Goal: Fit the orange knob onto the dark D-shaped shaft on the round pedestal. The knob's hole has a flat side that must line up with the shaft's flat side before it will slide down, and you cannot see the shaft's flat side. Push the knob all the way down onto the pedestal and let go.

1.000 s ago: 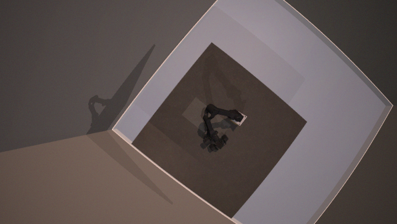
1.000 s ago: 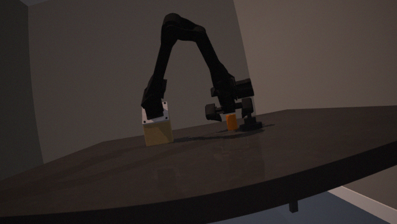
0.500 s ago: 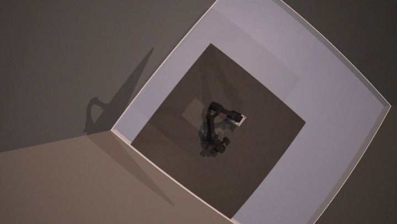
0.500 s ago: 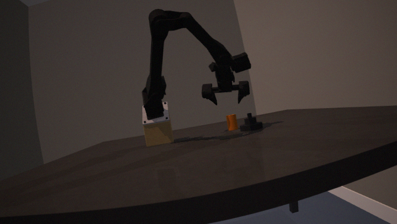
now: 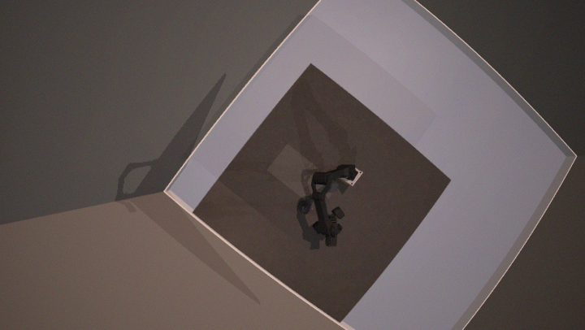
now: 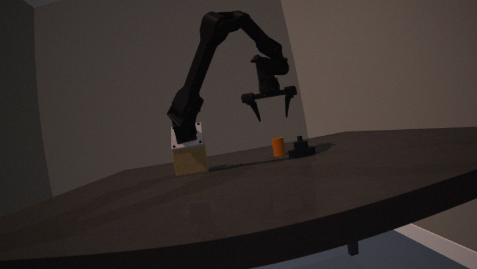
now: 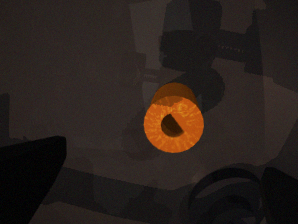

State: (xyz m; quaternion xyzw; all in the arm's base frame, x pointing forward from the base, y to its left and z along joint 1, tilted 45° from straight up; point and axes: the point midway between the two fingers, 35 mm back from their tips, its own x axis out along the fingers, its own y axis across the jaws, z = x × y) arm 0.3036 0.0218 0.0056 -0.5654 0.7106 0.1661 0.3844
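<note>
The orange knob (image 6: 279,146) (image 7: 190,137) stands upright on the table, apart from the pedestal and left of it in the exterior view. In the wrist view its D-shaped hole shows, with the flat side at the hole's upper right. The dark round pedestal (image 6: 301,152) (image 5: 304,205) has its thin shaft pointing up, with nothing on it; the shaft's flat side cannot be made out. Part of a dark round shape, apparently the pedestal, is at the wrist view's lower right. My gripper (image 6: 273,119) (image 7: 165,164) is wide open, empty and above the knob, fingers pointing down.
The arm's base stands on a tan block (image 6: 190,161) with a white plate (image 6: 177,144) (image 5: 358,176), left of the knob in the exterior view. Shadows of the arm cross the dark table (image 6: 254,207) (image 5: 393,163). The table's edge curves along the front in the exterior view.
</note>
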